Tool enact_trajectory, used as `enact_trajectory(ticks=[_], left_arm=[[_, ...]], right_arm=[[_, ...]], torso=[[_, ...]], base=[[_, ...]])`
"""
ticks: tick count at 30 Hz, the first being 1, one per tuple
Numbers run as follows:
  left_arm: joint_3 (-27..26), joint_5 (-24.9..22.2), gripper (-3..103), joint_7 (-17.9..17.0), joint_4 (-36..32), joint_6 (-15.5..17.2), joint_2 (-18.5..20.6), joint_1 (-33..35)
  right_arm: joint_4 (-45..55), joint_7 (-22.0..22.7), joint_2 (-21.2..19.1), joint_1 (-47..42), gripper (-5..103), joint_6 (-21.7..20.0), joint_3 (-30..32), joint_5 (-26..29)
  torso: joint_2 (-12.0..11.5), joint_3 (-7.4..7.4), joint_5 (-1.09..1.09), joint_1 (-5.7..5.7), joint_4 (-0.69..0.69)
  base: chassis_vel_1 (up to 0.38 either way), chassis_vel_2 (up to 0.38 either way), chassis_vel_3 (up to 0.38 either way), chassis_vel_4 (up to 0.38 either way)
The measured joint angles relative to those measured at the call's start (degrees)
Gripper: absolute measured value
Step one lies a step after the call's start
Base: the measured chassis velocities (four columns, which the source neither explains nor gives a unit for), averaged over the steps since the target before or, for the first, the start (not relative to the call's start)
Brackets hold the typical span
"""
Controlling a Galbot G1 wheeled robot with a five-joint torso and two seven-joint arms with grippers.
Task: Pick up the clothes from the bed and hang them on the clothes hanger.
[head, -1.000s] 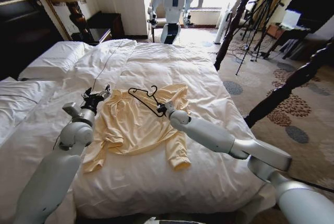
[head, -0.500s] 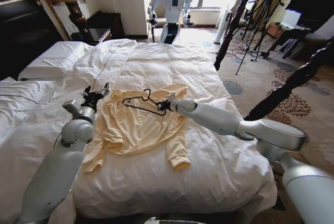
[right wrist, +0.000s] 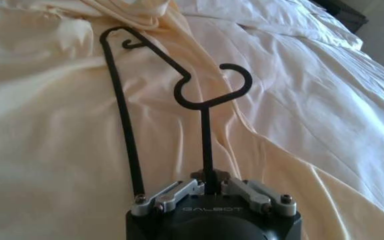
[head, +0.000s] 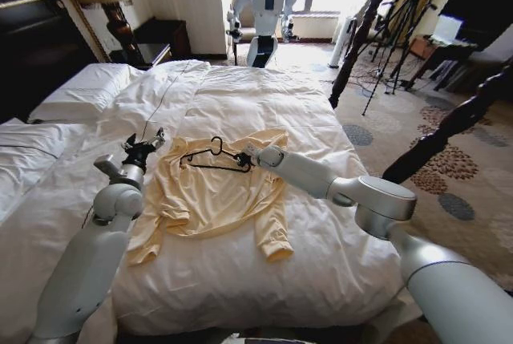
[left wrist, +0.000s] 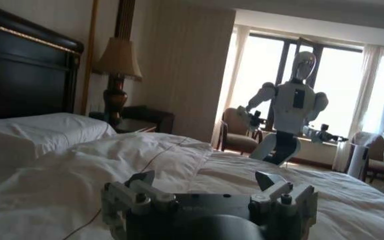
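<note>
Pale yellow-cream clothes [head: 210, 196] spread flat across the middle of the bed [head: 337, 272], on the rumpled white duvet [head: 264, 99], neckline toward the far side and sleeves trailing toward the near edge. One sleeve end folded over near the right front, the other lying along the left side.

Right pincer [head: 244, 158] reached over the upper part of the top, clamped narrow on the thin dark clothes hanger [head: 210, 157]. In the right wrist view, pincer [right wrist: 209, 187] closed on one end of the hanger [right wrist: 178, 90], where its bars meet; the hook curving out beyond the fingers, one long bar running off to a small curled tip near the bunched collar fabric. Hanger held low above the cream cloth [right wrist: 52, 125]; touching or just clear of it cannot be told.

Left pincer [head: 144, 146] held just beside the left shoulder of the top, at the edge of the fabric, fingers spread wide and gripping nothing. In the left wrist view, same pincer [left wrist: 205, 185] open with both fingertips apart above the white duvet [left wrist: 78, 170], pointing across the bed toward the far wall and window.

Beyond the far side of the bed, a white humanoid robot [head: 264, 3] by the bright window. Dark twisted bedpost [head: 361, 31] to the right.
</note>
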Motion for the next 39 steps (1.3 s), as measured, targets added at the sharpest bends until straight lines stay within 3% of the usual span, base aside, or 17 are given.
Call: enact_trajectory(ticks=[4, 6, 7, 9, 11, 12, 14, 15, 16, 18, 20, 21, 22, 23, 28, 32, 39], left_arm=[[2.44, 3.73, 100, 1.27, 4.28, 3.42, 0.35, -2.45], [4.85, 6.27, 100, 4.0, 7.97, 9.33, 0.93, -5.22], [4.85, 6.27, 100, 4.0, 7.97, 9.33, 0.93, -5.22], [7.27, 6.85, 100, 5.17, 10.18, 11.76, 1.17, -7.23], [11.86, 7.92, 100, 6.56, 15.06, 10.78, 0.85, -11.09], [11.86, 7.92, 100, 6.56, 15.06, 10.78, 0.85, -11.09], [14.97, 10.51, 100, 8.03, 21.07, 7.47, -0.53, -14.52], [14.97, 10.51, 100, 8.03, 21.07, 7.47, -0.53, -14.52], [15.78, 11.57, 100, 8.89, 23.69, 6.07, -1.21, -15.77], [15.83, 12.19, 100, 9.74, 26.09, 5.19, -1.69, -16.37], [15.28, 12.89, 100, 9.14, 28.3, 4.28, -2.05, -16.49], [15.28, 12.89, 100, 9.14, 28.3, 4.28, -2.05, -16.49], [14.84, 14.49, 100, 7.93, 30.65, 3.04, -2.78, -17.04], [14.54, 16.18, 100, 7.09, 33.2, 2.0, -3.64, -17.91], [15.17, 16.14, 100, 8.34, 38.84, 1.72, -5.64, -21.38], [16.6, 14.77, 100, 9.85, 40.96, 1.93, -8.25, -24.22], [18.92, 14.57, 100, 10.55, 45.27, 2.29, -10.98, -27.97]], right_arm=[[2.52, 2.15, -1.68, -0.82, 12, -0.84, 0.43, 1.56], [5.02, 3.63, -2.86, -1.35, 21, -1.57, 0.6, 3.19], [5.02, 3.63, -2.86, -1.35, 21, -1.57, 0.6, 3.19], [5.88, 4.2, -3.2, -1.67, 32, -1.69, 0.81, 3.83], [6.47, 5.26, -3.25, -2.15, 42, -1.71, 1.22, 4.22], [6.47, 5.26, -3.25, -2.15, 42, -1.71, 1.22, 4.22], [7.61, 6.76, -3.47, -2.44, 48, -1.83, 1.33, 4.9], [7.61, 6.76, -3.47, -2.44, 48, -1.83, 1.33, 4.9], [8.39, 7.54, -3.66, -2.52, 59, -2.02, 1.38, 5.23], [8.66, 7.9, -2.96, -2.47, 65, -2.07, 1.35, 5.28], [8.59, 7.81, -1.54, -2.25, 75, -2.07, 1.33, 5.35], [8.59, 7.81, -1.54, -2.25, 75, -2.07, 1.33, 5.35], [8.73, 7.8, -1.0, -2.14, 75, -2.07, 1.4, 5.55], [9.2, 7.78, -0.78, -2.13, 80, -2.07, 1.52, 5.65], [12.36, 8.29, -2.49, -2.38, 99, -2.76, 2.12, 6.18], [15.97, 9.36, -5.72, -2.76, 100, -3.79, 3.03, 6.75], [19.95, 10.51, -10.58, -2.72, 100, -4.85, 5.36, 7.82]], torso=[[0.0, 0.0, 0.0, 0.0, -0.03], [0.0, 0.0, -0.01, 0.01, 0.0], [0.0, 0.0, -0.01, 0.01, 0.0], [0.0, 0.0, 0.0, 0.0, 0.01], [0.0, -0.01, 0.01, 0.0, -0.01], [0.0, -0.01, 0.01, 0.0, -0.01], [0.0, 0.0, 0.0, 0.01, -0.01], [0.0, 0.0, 0.0, 0.01, -0.01], [0.0, 0.0, -0.02, 0.02, -0.02], [0.0, 0.0, -0.01, 0.02, -0.05], [0.0, 0.0, 0.03, 0.01, 0.0], [0.0, 0.0, 0.03, 0.01, 0.0], [0.0, 0.0, 0.01, -0.01, 0.08], [0.0, 0.0, -0.04, -0.01, 0.08], [0.0, 0.0, 0.02, 0.0, 0.03], [0.0, 0.0, 0.03, 0.0, -0.04], [0.0, 0.0, 0.01, 0.0, 0.0]], base=[[0.0, 0.0, 0.0, 0.0], [0.0, 0.0, 0.0, 0.0], [0.0, 0.0, 0.0, 0.0], [0.0, 0.0, 0.0, 0.0], [0.0, 0.0, 0.0, 0.0], [0.0, 0.0, 0.0, 0.0], [0.0, 0.0, 0.0, 0.0], [0.0, 0.0, 0.0, 0.0], [0.0, 0.0, 0.0, 0.0], [0.0, 0.0, 0.0, 0.0], [0.0, 0.0, 0.0, 0.0], [0.0, 0.0, 0.0, 0.0], [0.0, 0.0, 0.0, 0.0], [0.0, 0.0, 0.0, 0.0], [0.0, 0.0, 0.0, 0.0], [0.0, 0.0, 0.0, 0.0], [0.0, 0.0, 0.0, 0.0]])
